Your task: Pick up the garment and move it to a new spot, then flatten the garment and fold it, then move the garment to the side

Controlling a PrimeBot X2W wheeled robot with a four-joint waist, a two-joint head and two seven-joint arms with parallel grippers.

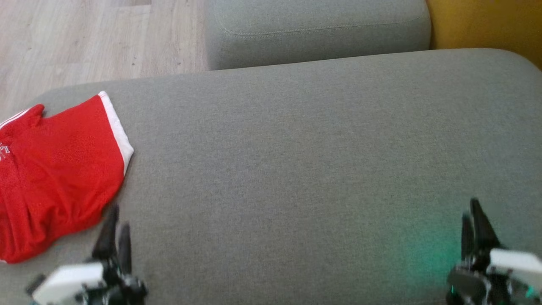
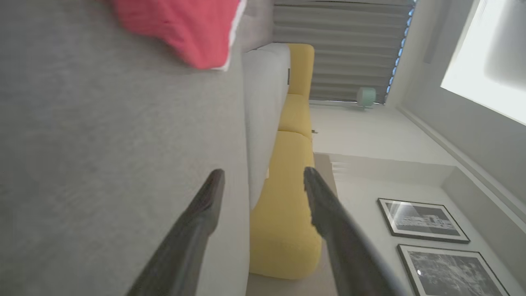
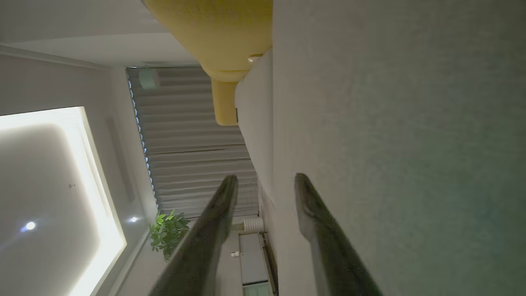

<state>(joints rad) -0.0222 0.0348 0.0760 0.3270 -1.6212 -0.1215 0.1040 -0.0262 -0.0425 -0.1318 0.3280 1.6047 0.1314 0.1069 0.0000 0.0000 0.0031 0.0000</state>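
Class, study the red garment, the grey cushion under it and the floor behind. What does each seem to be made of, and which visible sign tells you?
Red garment: probably synthetic sports mesh, matte; fine dotted texture, white trim band.
Grey cushion: woven upholstery fabric, matte; flecked weave, soft rounded edges.
Floor: pale wood or wood-look laminate; plank grain, slight sheen.

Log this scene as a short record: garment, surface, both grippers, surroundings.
garment: red garment, white trim, lying rumpled at the left end of the surface, not held
surface: grey cushion
left arm: left gripper open, empty, close to the garment's edge; contact unclear
right arm: right gripper open, empty, far from the garment
surroundings: wooden floor, yellow sofa
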